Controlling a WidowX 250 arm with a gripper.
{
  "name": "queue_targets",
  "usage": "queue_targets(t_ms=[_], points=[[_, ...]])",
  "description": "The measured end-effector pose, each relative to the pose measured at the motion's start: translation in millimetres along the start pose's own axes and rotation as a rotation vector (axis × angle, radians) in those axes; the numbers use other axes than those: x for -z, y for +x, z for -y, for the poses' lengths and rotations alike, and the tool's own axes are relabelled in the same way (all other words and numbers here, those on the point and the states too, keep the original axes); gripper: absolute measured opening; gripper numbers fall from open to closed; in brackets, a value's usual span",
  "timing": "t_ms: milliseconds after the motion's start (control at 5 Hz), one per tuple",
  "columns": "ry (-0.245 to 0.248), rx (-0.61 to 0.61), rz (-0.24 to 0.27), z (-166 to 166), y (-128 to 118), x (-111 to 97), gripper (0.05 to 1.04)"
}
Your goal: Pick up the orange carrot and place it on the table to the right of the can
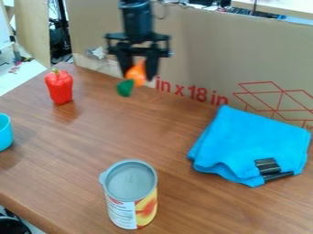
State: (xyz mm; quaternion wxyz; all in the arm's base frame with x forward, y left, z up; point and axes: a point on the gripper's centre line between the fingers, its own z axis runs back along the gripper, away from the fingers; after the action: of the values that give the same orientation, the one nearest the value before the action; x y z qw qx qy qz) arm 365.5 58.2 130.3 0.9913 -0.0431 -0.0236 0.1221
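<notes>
At 11 o'clock in view, your gripper point(140, 77) pinches an orange-and-green toy point(136, 74) above the table point(116, 132), its likely light, firm, slightly slick body best held squarely around the orange middle.

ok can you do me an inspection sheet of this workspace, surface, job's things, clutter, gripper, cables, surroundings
Surface: brown wood-grain table, with faint reflections
Job's things: orange-and-green toy, held off the table, green end lower left
Clutter: red toy pepper upright at the far left; light blue cup cut off by the left edge; can upright with a grey lid, at the near side; folded blue cloth at the right, a black piece on it
Gripper: black gripper closed on the toy
Cables: what look like dark cables beyond the table, upper left
Surroundings: cardboard panel with red print behind the table
</notes>
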Motion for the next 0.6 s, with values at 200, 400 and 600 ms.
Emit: queue_targets(t_ms=[200, 400, 600], points=[[-0.036, 0.130, -0.013, 43.2, -34.6, -18.6, 0.600], [-0.078, 0.285, -0.053, 78.8, -78.1, -11.6, 0.600], [-0.079, 0.428, -0.113, 118.6, -116.0, 4.4, 0.600]])
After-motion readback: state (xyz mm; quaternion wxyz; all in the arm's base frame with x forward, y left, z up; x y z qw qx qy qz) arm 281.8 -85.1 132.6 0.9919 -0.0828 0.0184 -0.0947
